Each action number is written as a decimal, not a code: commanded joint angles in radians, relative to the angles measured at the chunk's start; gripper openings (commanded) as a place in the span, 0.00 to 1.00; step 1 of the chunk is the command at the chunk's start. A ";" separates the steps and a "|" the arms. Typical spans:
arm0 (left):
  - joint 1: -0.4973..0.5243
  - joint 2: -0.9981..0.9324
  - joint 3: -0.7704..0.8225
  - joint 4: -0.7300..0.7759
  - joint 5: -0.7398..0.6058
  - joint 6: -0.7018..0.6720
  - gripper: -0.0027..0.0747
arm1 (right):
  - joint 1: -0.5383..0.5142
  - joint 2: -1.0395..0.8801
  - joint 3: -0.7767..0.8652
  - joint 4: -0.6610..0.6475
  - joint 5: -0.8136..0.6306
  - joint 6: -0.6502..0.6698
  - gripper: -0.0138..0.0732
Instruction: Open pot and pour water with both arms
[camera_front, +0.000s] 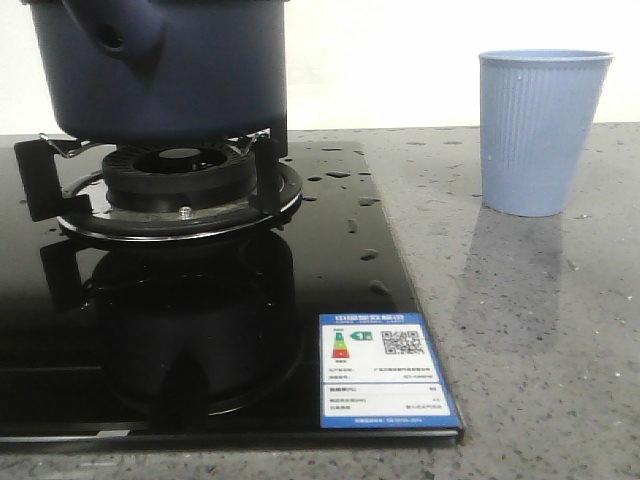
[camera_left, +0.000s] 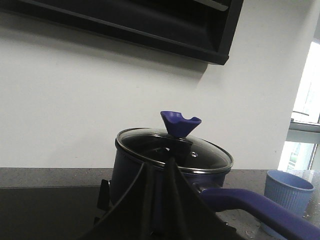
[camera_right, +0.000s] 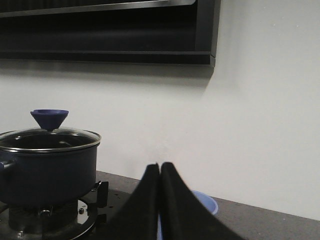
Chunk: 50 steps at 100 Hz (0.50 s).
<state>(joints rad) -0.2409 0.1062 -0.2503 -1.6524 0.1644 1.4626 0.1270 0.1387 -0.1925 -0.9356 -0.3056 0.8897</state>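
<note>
Dark navy enamel fills the upper left of the front view, where the pot sits on the burner grate of a black glass hob; its long blue handle faces the camera. That view cuts off the pot's top. Only the wrist views show the glass lid with its blue cone knob seated on the rim, and only the left wrist view shows the long blue handle from the side.

Water appears most clearly in the front view, as scattered glossy drops on the hob's right part, short of its edge. Beyond that edge, bare grey speckled surface lies open up to one pale blue ribbed cup, well apart from the pot.

The left gripper has its jaws pressed together on nothing, the pot straight beyond them. The right gripper likewise has jaws closed and empty, the pot off to one side, the cup's rim just beyond them.

One pot, one lid, one cup, one burner.
</note>
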 joint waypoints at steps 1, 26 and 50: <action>-0.004 0.010 -0.025 -0.025 0.011 -0.007 0.01 | -0.005 0.008 -0.025 0.010 -0.049 0.000 0.08; -0.004 0.010 -0.025 -0.025 0.011 -0.007 0.01 | -0.005 0.008 -0.025 0.010 -0.049 0.000 0.08; -0.004 0.010 -0.023 0.002 -0.003 -0.007 0.01 | -0.005 0.008 -0.025 0.010 -0.049 0.000 0.08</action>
<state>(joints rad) -0.2409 0.1063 -0.2503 -1.6564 0.1644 1.4626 0.1270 0.1387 -0.1925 -0.9356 -0.3103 0.8897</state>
